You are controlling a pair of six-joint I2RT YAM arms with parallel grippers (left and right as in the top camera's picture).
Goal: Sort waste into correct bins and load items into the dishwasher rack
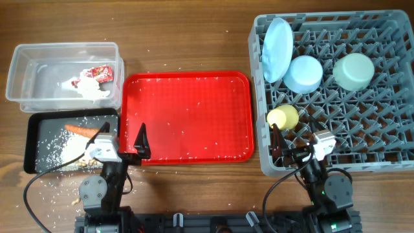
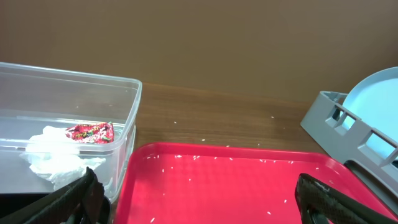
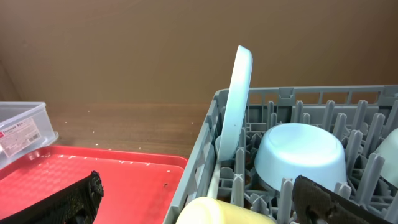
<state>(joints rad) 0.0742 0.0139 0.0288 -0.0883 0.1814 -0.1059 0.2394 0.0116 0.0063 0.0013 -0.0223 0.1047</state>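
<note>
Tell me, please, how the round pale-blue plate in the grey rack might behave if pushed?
The round pale-blue plate looks rigid, so it should keep its shape. Standing on edge among the pegs of the grey plastic rack, it could tip sideways if pushed. Its smooth surface may slip between the right fingers.

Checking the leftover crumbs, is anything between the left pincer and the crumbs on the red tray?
Nothing visible. The left pincer hangs open over the red tray; crumbs lie bare across it.
</note>
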